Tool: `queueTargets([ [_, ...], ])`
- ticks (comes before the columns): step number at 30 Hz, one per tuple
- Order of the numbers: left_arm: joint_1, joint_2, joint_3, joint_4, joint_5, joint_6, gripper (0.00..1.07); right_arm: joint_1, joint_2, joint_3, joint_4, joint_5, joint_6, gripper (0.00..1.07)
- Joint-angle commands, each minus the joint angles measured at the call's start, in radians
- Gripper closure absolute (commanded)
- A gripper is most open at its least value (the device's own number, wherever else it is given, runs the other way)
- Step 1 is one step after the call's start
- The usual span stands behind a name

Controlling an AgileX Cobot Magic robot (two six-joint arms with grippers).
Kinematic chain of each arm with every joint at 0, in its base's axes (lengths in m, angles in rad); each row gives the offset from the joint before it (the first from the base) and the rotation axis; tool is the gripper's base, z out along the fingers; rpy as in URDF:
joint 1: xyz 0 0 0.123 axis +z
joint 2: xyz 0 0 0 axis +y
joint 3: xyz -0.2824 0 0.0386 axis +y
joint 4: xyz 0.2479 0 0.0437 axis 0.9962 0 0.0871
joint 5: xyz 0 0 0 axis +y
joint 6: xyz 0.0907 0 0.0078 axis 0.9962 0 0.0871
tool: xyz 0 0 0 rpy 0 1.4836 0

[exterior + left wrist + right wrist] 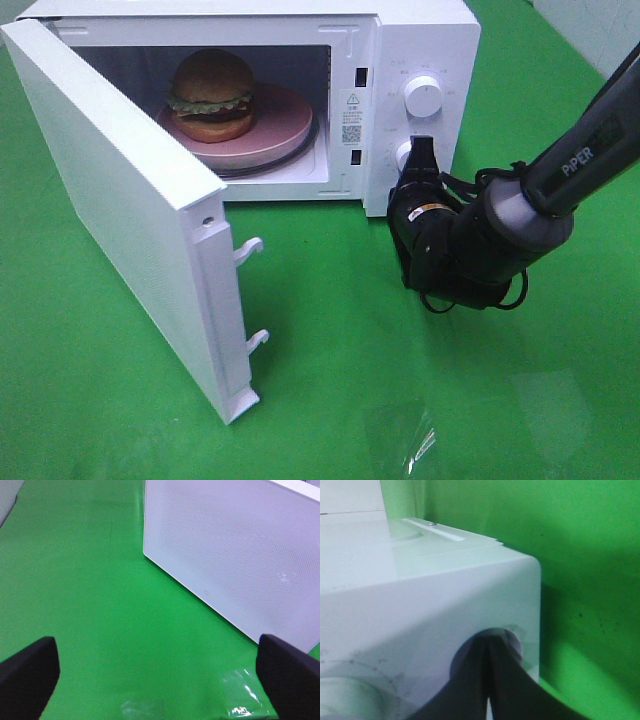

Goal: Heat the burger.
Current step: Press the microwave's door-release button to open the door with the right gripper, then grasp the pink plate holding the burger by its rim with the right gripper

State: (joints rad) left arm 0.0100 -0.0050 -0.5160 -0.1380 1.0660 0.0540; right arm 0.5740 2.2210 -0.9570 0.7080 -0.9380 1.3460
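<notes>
While its jaws are pressed tight together with nothing between them, the right gripper (418,150) sets its tip against the lower knob (514,636) on the control panel of the microwave (420,40), just under the upper knob (422,96). The left gripper (160,675) is spread wide and empty over the green cloth (90,580), near the outer face of the door (120,200), which stands swung open. Inside the cavity the burger (211,93) sits upright on a pink plate (285,125). It looks light and soft, a loose stack likely to shear or squash. I judge it safer to move it by the plate's rim than to pinch the bun. With the door open, heating cannot begin.
</notes>
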Motion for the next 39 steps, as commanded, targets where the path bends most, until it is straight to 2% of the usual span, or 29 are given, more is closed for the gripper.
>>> queueTargets([
  [1, 0.003, -0.005, -0.001, -0.003, 0.005, -0.005, 0.06, -0.049, -0.037, -0.051, -0.091, -0.188, 0.001, 1.07],
  [7, 0.003, -0.005, -0.001, -0.003, 0.005, -0.005, 0.06, -0.049, -0.077, 0.008, -0.091, -0.132, 0.001, 1.07],
  [16, 0.003, -0.005, -0.001, -0.003, 0.005, -0.005, 0.06, -0.047, -0.119, 0.103, -0.169, -0.024, 0.063, 1.07],
  [22, 0.003, -0.005, -0.001, -0.003, 0.005, -0.005, 0.06, -0.047, -0.158, 0.152, -0.225, 0.096, 0.064, 1.07],
  [24, 0.003, -0.005, -0.001, -0.003, 0.005, -0.005, 0.06, -0.047, -0.192, 0.175, -0.251, 0.190, 0.033, 1.07],
  [27, 0.003, -0.005, -0.001, -0.003, 0.005, -0.005, 0.06, -0.047, -0.201, 0.181, -0.258, 0.211, 0.021, 1.07],
  [33, 0.003, -0.005, -0.001, -0.003, 0.005, -0.005, 0.06, -0.047, -0.263, 0.192, -0.276, 0.357, -0.097, 1.06],
  [39, 0.003, -0.005, -0.001, -0.003, 0.005, -0.005, 0.06, -0.047, -0.361, 0.190, -0.275, 0.533, -0.403, 1.05],
])
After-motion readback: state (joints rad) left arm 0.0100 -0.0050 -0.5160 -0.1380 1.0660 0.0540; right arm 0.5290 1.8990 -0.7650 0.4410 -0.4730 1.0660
